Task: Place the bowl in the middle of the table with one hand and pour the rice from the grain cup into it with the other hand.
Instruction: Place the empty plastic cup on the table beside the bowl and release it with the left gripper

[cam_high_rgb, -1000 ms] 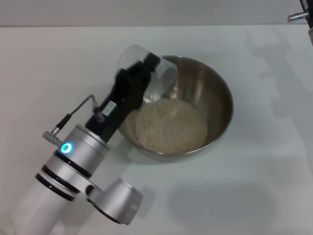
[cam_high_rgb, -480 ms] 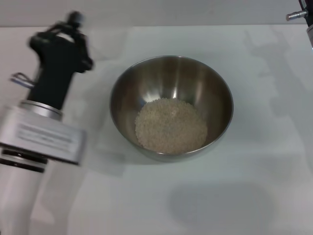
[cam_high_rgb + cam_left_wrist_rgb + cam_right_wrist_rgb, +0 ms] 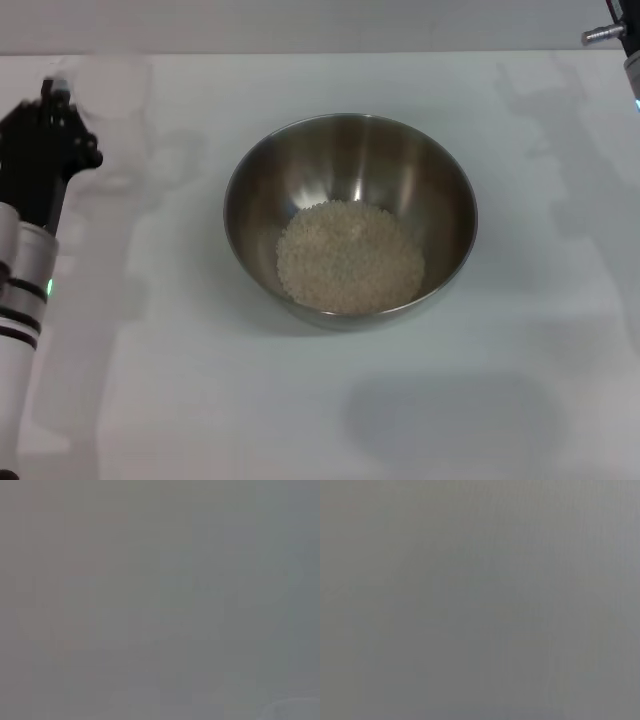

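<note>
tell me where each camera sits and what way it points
Head view: on the robot's head, facing forward and down at the table, the bowl and the rice; the left end effector holds the grain cup at the left edge.
Left wrist view: on the left wrist, shows nothing recognisable.
Right wrist view: the same.
No two views share anything identifiable.

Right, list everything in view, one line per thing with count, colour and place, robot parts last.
bowl: one, shiny steel grey, middle of the table.
rice: one heap, off-white, in the bottom of the bowl.
grain cup: one, clear, blurred, far left of the table at the left gripper.
table: one, white, fills the head view.
left gripper: one, black, on a silver arm at the left edge, beside the grain cup.
right arm: a small piece only, top right corner.
Both wrist views show only plain grey.
</note>
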